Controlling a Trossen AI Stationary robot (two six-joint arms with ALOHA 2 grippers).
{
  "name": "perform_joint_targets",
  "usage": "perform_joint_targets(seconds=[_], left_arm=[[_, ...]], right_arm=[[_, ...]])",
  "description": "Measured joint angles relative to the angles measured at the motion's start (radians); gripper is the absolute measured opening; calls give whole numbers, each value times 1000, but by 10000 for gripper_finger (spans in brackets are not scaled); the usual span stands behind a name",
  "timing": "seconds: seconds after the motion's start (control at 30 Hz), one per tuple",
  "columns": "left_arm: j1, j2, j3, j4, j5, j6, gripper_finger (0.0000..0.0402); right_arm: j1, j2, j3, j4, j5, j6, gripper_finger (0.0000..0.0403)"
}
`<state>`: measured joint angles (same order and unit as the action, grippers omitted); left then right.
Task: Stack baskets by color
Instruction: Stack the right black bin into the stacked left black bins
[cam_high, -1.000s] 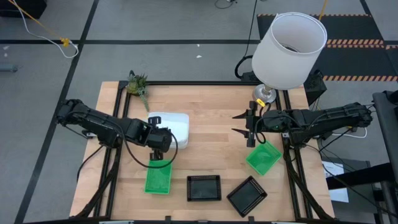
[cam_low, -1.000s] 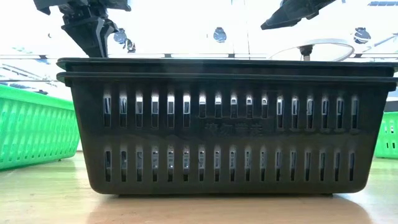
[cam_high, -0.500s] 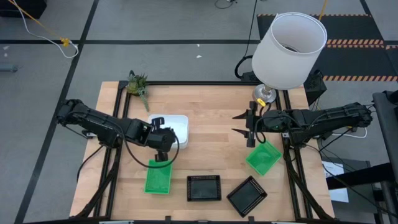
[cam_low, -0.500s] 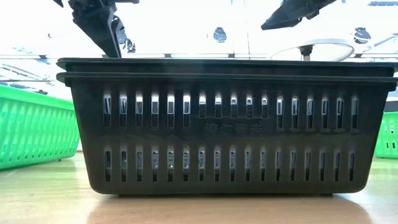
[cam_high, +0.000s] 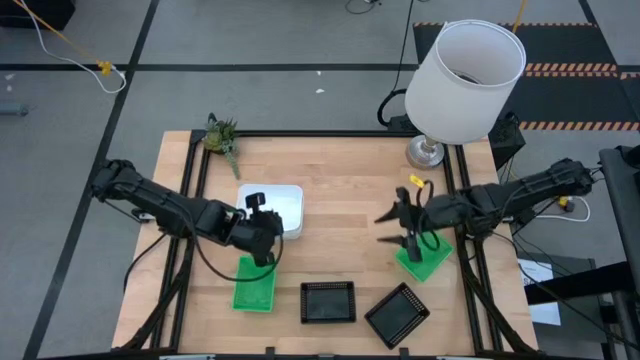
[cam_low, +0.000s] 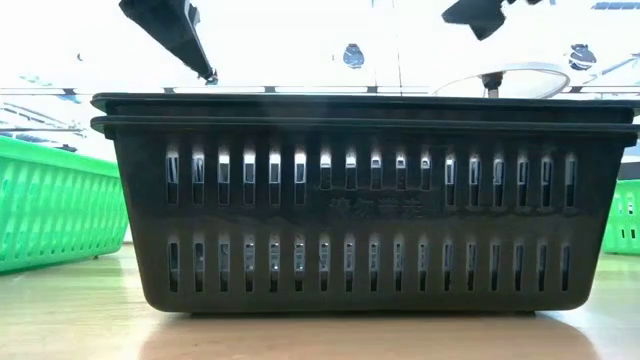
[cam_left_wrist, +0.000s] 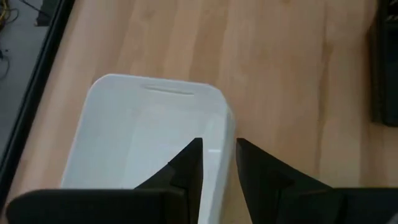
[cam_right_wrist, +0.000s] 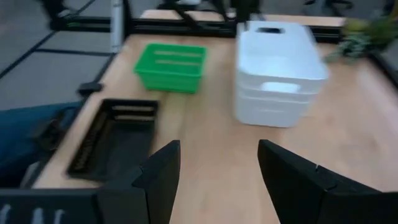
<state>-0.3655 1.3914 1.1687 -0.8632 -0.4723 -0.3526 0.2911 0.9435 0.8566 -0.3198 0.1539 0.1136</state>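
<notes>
R gripper (cam_high: 404, 228) swung down over right green basket (cam_high: 428, 258); L gripper (cam_high: 262, 222) shifted toward white stack (cam_high: 284, 205).

We see a counter (cam_high: 340, 190) of pale wood, its grain running in long strips under a smooth, lightly sheened finish. The white baskets (cam_right_wrist: 278, 71) look like smooth, slightly glossy plastic with soft highlights along their rims. The green basket (cam_right_wrist: 170, 66) is bright plastic moulded in thin ribs. The black basket (cam_low: 365, 200) is dark, matt plastic pierced by rows of slots. The lampshade (cam_high: 467, 68) seems matt white, above a shiny metal base (cam_high: 424, 152).
</notes>
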Motion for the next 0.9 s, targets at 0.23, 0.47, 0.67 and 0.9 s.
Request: perform_joint_targets(seconds=[0.23,0.47,0.67,0.9], left_arm=[[-51,0,0,39,0,-54,97],[-65,0,0,237,0,11,97],[-61,0,0,296,0,59,97],[-60,0,0,291,0,78,97]], right_arm=[[238,65,0,-43,50,147,208],[461,202,0,-58,81,268,208],[576,301,0,-57,80,347,208],[615,399,0,-48,52,508,208]])
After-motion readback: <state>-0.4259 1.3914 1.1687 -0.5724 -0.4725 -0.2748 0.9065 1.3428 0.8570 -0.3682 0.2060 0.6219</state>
